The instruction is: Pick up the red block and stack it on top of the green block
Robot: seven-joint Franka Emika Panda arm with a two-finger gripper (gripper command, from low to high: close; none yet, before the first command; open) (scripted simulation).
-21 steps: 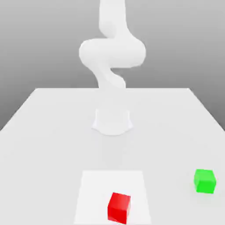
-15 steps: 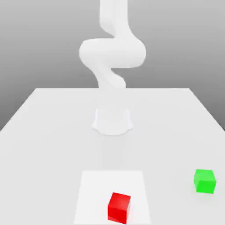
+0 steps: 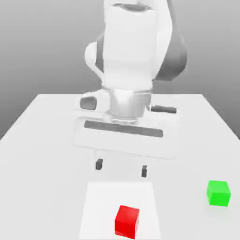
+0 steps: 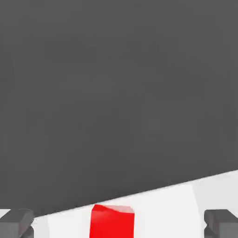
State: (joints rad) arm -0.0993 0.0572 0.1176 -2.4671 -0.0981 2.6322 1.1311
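The red block (image 3: 127, 221) is a small bright cube lying on a lighter square patch near the table's front edge. The green block (image 3: 218, 192) sits apart from it, toward the exterior view's right. My gripper (image 3: 121, 168) hangs above the table just behind the red block, open, its two dark fingertips (image 3: 99, 164) spread wide with nothing between them. In the hand view the red block (image 4: 112, 221) lies between the two fingertips (image 4: 16, 222), some way off from them.
A white table (image 3: 42, 140) carries everything, with a lighter square patch (image 3: 101, 206) under the red block. The arm's white body (image 3: 129, 56) rises behind the gripper. Beyond the table's front edge the hand view holds dark floor (image 4: 116, 93).
The hand has come into the exterior view, swinging forward and down to hang behind the red block. Both blocks lie where they were.
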